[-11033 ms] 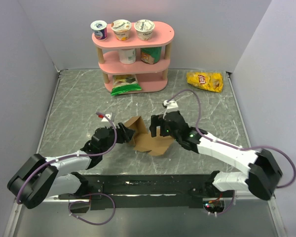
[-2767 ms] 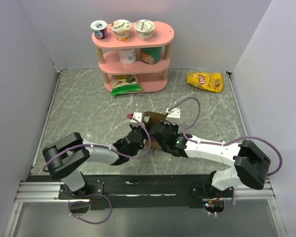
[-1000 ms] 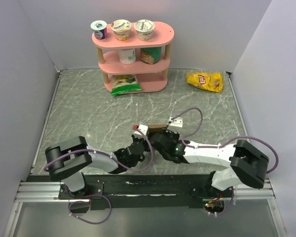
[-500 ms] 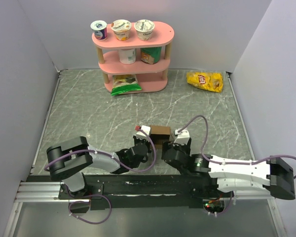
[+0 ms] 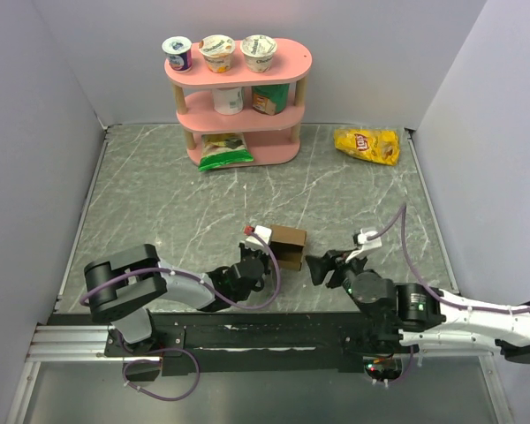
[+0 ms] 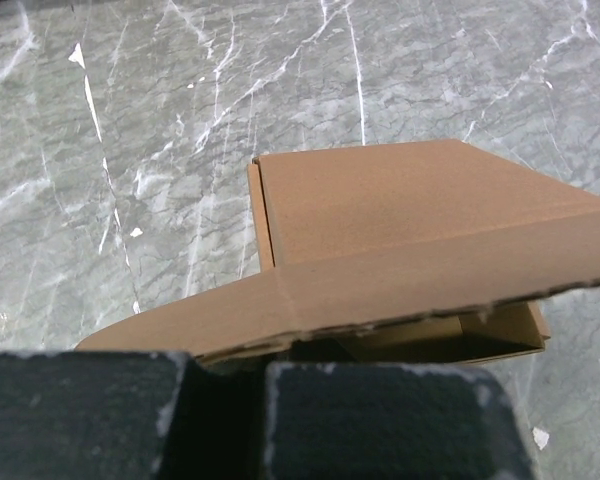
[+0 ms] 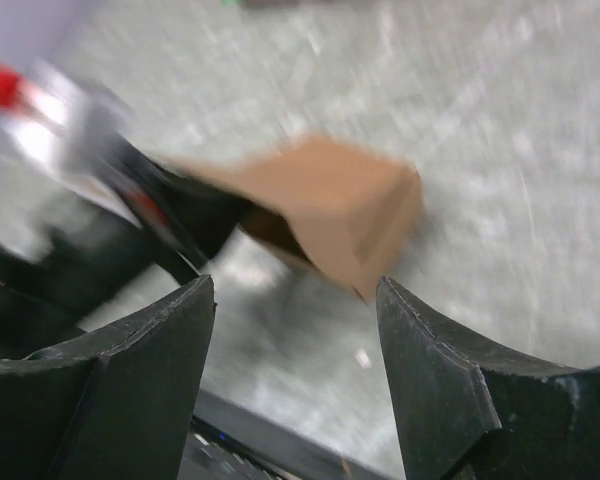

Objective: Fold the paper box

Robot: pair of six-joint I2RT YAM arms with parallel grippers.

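Observation:
The paper box is a small plain brown box lying on the marble table, its open side facing the near edge. My left gripper is at its near-left corner, shut on the box's flap. In the left wrist view the brown lid and a curved flap run right down to my dark fingertips. My right gripper hangs open a short way to the right of the box, touching nothing. In the blurred right wrist view the box shows beyond my spread right gripper.
A pink three-tier shelf with yogurt cups and packets stands at the back. A green packet leans at its foot. A yellow chip bag lies at the back right. Grey walls close in on both sides.
My right gripper has opened, let go of the box and drawn back to the right and toward the near edge. The box and my left gripper moved to the right.

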